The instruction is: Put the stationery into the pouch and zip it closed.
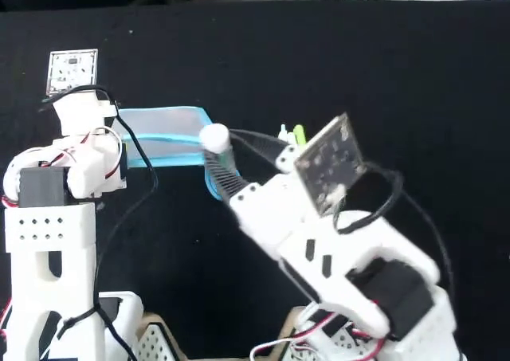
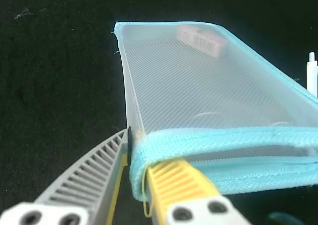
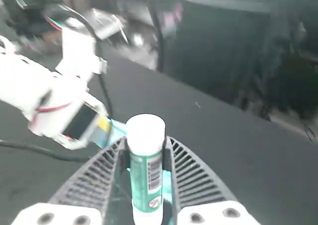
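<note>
Black tabletop (image 1: 382,74). The pouch (image 1: 163,136), clear mesh with a pale blue zip edge, was held up left of centre. The left claw (image 2: 136,153) was clamped on the pouch's corner at the zip edge, grey finger on one side, yellow finger (image 2: 174,183) on the other. A small pink-and-white block (image 2: 201,38) showed through the mesh at the pouch's far end.

The right claw (image 3: 145,148) was closed on a glue stick (image 3: 145,160), held upright with the white cap uppermost. From above, the stick sat over the pouch's other end. Could not tell whether it touched the pouch.

A white pen (image 1: 283,130) and a green item (image 1: 300,134) lay just beside the right claw. The left arm's square camera board (image 1: 72,71) sat at the far left.
</note>
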You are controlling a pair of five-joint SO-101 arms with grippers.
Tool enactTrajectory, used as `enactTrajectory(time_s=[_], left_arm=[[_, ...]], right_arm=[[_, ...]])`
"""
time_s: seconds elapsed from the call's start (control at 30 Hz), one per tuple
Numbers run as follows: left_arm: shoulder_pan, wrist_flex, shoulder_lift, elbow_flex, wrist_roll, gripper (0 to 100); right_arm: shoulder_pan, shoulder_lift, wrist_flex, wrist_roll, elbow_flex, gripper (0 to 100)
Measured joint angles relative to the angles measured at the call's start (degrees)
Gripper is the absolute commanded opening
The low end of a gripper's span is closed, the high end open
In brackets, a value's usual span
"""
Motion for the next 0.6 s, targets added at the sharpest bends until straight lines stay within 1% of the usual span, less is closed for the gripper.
enactTrajectory(time_s=[0.17, 0.33, 0.47, 0.6], left_arm=[[0.0, 0.0, 0.0, 0.0, 0.0, 3], [0.0, 0.0, 0.0, 0.0, 0.0, 3], [0.0, 0.0, 0.0, 0.0, 0.0, 3], [0.0, 0.0, 0.0, 0.0, 0.0, 3]], right_arm=[[-4.4, -5.36, -21.71, 0.0, 17.76, 1.1], [-4.48, -9.05, -43.08, 0.0, 35.25, 1.1], [-4.75, -9.23, -56.09, 0.0, 45.1, 1.1], [-4.75, -9.23, -66.64, 0.0, 50.29, 1.1]])
